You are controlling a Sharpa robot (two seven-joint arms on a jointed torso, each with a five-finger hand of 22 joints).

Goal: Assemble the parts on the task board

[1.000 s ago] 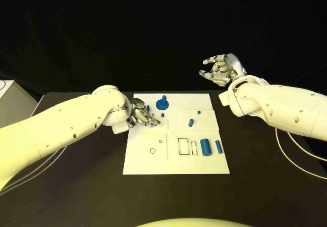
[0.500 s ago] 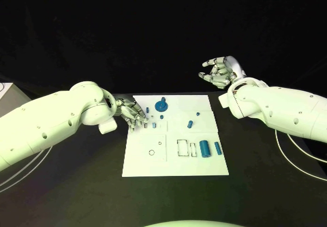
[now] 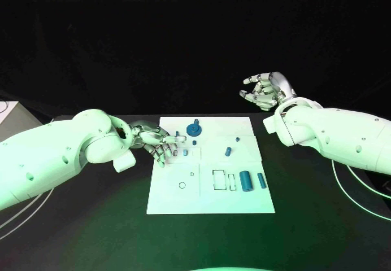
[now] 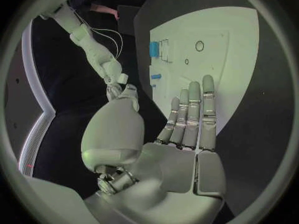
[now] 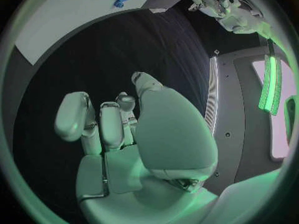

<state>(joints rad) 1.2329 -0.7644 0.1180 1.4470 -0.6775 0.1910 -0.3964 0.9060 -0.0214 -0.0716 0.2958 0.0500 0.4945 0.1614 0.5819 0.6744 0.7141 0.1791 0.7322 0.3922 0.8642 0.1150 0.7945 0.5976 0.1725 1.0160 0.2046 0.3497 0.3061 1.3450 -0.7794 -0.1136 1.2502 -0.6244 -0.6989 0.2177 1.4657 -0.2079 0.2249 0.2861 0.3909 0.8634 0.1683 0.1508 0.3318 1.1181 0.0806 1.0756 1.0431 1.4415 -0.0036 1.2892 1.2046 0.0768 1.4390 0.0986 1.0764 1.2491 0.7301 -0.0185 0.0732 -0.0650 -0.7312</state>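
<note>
Your left hand (image 3: 156,144) hovers at task board (image 3: 244,203) left edge, fingers straight, spread, holding nothing, placed for next pick. Parts (image 3: 244,181) lie loose on board, gear (image 3: 194,130) at far end. Right hand (image 3: 265,90) parked beyond board, fingers loosely curled, empty.

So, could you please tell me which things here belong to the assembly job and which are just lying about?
Belong to the job:
- task board
- blue gear-like part
- two blue cylinders
- small blue part
- left hand, open at the board's left edge
- right hand, raised beyond the board, fingers curled, holding nothing

Just lying about:
- white object at the table's far left
</note>
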